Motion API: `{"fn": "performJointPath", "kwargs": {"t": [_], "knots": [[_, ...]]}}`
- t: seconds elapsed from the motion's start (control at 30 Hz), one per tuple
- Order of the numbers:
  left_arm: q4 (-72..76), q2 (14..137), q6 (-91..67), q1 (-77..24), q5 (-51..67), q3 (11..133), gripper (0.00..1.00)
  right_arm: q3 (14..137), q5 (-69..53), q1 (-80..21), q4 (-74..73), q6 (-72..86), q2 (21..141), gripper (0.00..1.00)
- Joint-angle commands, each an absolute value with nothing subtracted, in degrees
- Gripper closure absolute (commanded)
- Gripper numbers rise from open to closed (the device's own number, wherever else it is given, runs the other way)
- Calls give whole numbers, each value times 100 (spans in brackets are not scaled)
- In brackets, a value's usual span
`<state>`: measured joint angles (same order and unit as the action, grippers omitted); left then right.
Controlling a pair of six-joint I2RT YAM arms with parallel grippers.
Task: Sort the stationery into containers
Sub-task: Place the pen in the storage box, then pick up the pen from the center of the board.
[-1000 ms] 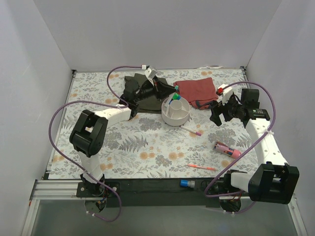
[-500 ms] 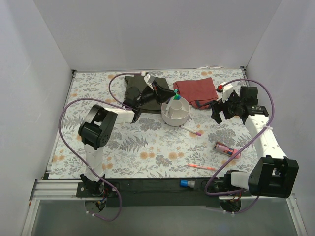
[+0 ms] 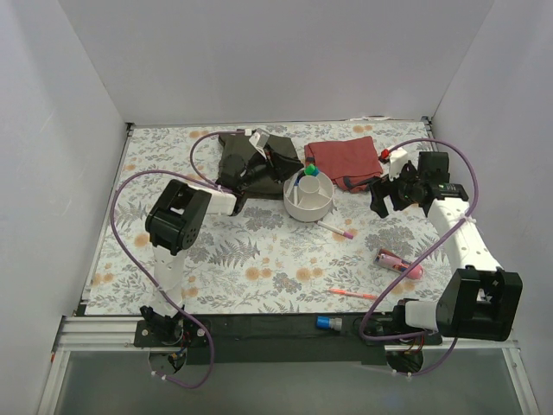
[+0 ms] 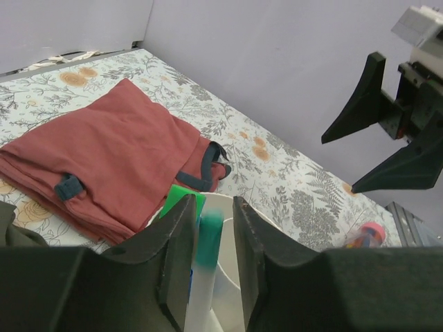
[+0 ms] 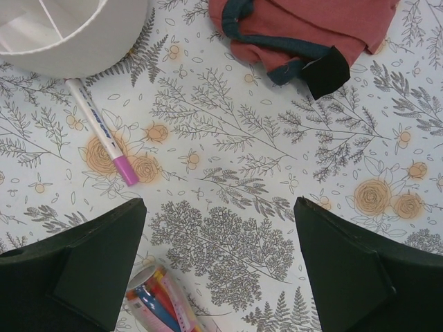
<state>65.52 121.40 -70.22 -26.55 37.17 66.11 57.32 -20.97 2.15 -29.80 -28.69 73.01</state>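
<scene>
"Hanging where, the left pincer [image 4: 213, 204]?"

"Just over the round white plastic divided bowl [image 3: 308, 207], beside the folded red cloth [image 3: 344, 160]. It is narrowly parted, and a thin white pen with a teal cap [image 4: 209, 238] shows upright in the gap, its lower end in the bowl. Whether the pincer pinches the pen cannot be told. A green cap [image 4: 178, 202] stands in the bowl too."

"And the right pincer [image 5: 218, 207]?"

"Spread wide and holding nothing, above the floral bench [image 3: 259, 251]. Below it a thin white pen with a pink cap [image 5: 102, 131] lies just beside the bowl's wall. A fat pink tube [image 3: 397, 262] lies on the bench near the pincer. A thin pink-orange pen [image 3: 352, 294] lies well apart, towards the near edge."
</scene>
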Motion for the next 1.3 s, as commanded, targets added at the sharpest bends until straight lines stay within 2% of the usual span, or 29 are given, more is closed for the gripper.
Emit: {"fn": "performJointPath", "kwargs": {"t": [0.0,0.17,0.33,0.4,0.43,0.47,0.5,0.53,0.57,0.63,0.67,0.7,0.77,0.87,1.27], "knots": [[6540,11752,-6900,-2575,3533,6575,68,6073,-2188,167,-2909,-2830,7523,3],[6250,11075,-6733,-2452,3682,6373,63,6100,-2276,141,-2848,-2830,7576,3],[5469,10074,-5969,-2417,4717,6214,62,6021,-2294,132,-2751,-2716,7339,3],[4242,9695,-5549,-2443,5419,6450,63,5898,-2242,132,-2742,-2681,7120,3],[3532,9616,-4798,-2496,6093,6834,63,5845,-2215,132,-2742,-2663,7032,4],[1810,9572,-4172,-2557,6274,7099,63,5749,-2180,132,-2725,-2654,6875,4],[949,9519,-3574,-2706,6415,7302,63,5713,-2075,141,-2725,-2637,6795,4],[166,9519,-2333,-2811,6355,7486,62,5687,-2013,141,-2716,-2550,6637,4],[-1373,9553,-1798,-2917,6172,7993,59,5669,-1943,202,-2698,-2453,6566,4],[-2884,10009,-753,-3373,5671,8749,57,5660,-1933,351,-2689,-2051,6487,5],[-4171,10263,210,-3532,5208,9433,56,5660,-1986,543,-2689,-1883,6425,5],[-4505,10466,428,-3768,5055,9683,54,5643,-2134,658,-2689,-1707,6390,5],[-4589,10810,353,-3876,4887,9896,50,5573,-2363,983,-2698,-1216,6293,6],[-4474,11056,482,-4156,4450,9993,50,5432,-2663,1230,-2707,-854,6170,6],[-4457,12611,896,-5018,3850,11065,51,5361,-2900,1547,-2751,-984,6143,9]]}}
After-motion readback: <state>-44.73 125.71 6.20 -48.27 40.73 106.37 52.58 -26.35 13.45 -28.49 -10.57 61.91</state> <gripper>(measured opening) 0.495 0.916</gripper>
